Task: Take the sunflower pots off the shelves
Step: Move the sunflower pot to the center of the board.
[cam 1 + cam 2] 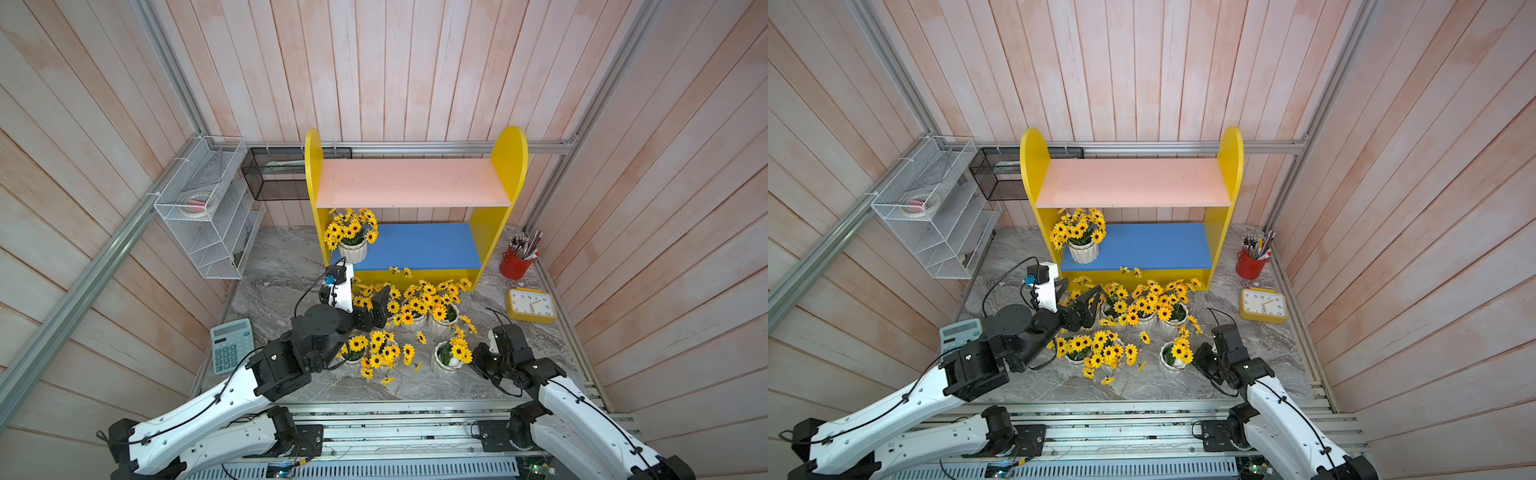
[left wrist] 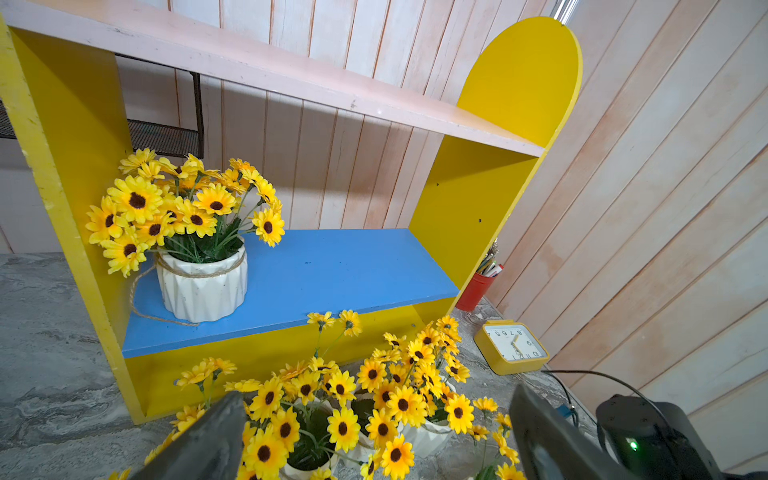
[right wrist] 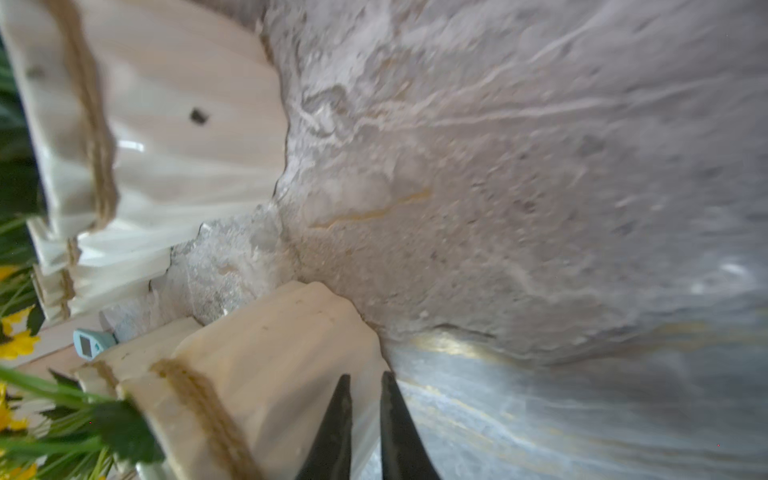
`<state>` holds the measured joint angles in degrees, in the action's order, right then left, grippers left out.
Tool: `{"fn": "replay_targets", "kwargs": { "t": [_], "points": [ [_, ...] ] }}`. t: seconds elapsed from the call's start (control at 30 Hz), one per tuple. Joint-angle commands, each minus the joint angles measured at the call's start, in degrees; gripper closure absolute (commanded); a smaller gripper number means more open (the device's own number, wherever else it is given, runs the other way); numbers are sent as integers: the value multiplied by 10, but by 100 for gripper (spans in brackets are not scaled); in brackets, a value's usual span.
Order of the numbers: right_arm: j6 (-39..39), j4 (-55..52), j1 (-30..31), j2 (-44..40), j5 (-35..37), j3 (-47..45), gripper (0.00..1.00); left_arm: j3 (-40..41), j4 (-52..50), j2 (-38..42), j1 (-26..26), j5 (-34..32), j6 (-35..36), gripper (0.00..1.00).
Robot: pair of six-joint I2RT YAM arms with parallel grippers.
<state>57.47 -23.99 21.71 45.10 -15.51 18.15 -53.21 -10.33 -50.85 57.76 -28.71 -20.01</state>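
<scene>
shelves [image 1: 509, 158]: at 12 o'clock on the desk [image 1: 282, 266], backed to the plank wall, pink upper board [image 1: 411, 183] over blue lower board [image 1: 428, 245].
sunflower pot [image 1: 353, 250]: 1 upright on the blue lower board at its 9 o'clock end, just beside the yellow side panel, twine tail loose on the board.
row of pots [image 1: 440, 326]: on the desk at 6 o'clock of the shelves, touching, blooms overlapping; count hidden by blooms.
front clump of pots [image 1: 358, 344]: nearer the desk's 6 o'clock edge.
lone pot [image 1: 444, 365]: at 3 o'clock of the front clump.
left tool [image 1: 1077, 296]: released, jaws spread wide, hovering over the row's 9 o'clock end, aimed at the shelves, grasping nothing.
right tool [image 3: 365, 382]: clenched to a thin slit, nothing in it, low at 3 o'clock of the lone pot, tips just beside its wall; contact cannot be told.
red pencil cup [image 1: 515, 264]: at 3 o'clock of the shelves.
yellow alarm clock [image 1: 532, 305]: at 5 o'clock of the cup.
calculator [image 1: 232, 345]: at the desk's 8 o'clock, beside the left arm.
</scene>
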Motion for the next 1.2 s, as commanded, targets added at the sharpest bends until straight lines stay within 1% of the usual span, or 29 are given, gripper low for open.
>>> {"fn": "replay_targets", "kwargs": {
  "t": [0.0,0.17,0.43,0.5,0.67,0.8,0.9,0.93,1.0,1.03,1.07,1.13,1.17],
  "points": [
    [67,74,42,4,-10,-7,85,-2,-9,-1,-2,3,-7,0],
    [105,163,84,37,-6,-3,85,-1,-4,-7,-2,0,-7,0],
    [126,264,136,99,4,6,85,-11,-6,-16,-2,0,-5,0],
    [120,276,139,105,5,8,84,-12,-7,-19,-2,0,-5,0],
    [135,330,139,98,-13,-19,84,-12,-4,-29,-2,-10,4,0],
    [156,389,138,79,-55,-36,83,-22,-5,-39,-4,0,5,0],
    [129,299,133,55,-23,-20,81,-27,-6,-42,-7,1,13,0],
    [124,284,130,45,-12,-21,81,-32,-9,-43,-10,-1,17,0],
    [104,235,112,22,-4,-22,80,-43,-19,-47,-20,2,25,0],
    [90,211,98,13,-4,-20,77,-47,-23,-49,-25,10,30,0],
    [71,184,76,4,-9,-19,74,-50,-26,-53,-50,23,35,0],
    [21,130,25,-17,-18,-5,71,-57,-50,-67,-88,45,31,0],
    [-7,100,0,-29,-13,9,68,-59,-65,-76,-110,55,25,0]
  ]
}}
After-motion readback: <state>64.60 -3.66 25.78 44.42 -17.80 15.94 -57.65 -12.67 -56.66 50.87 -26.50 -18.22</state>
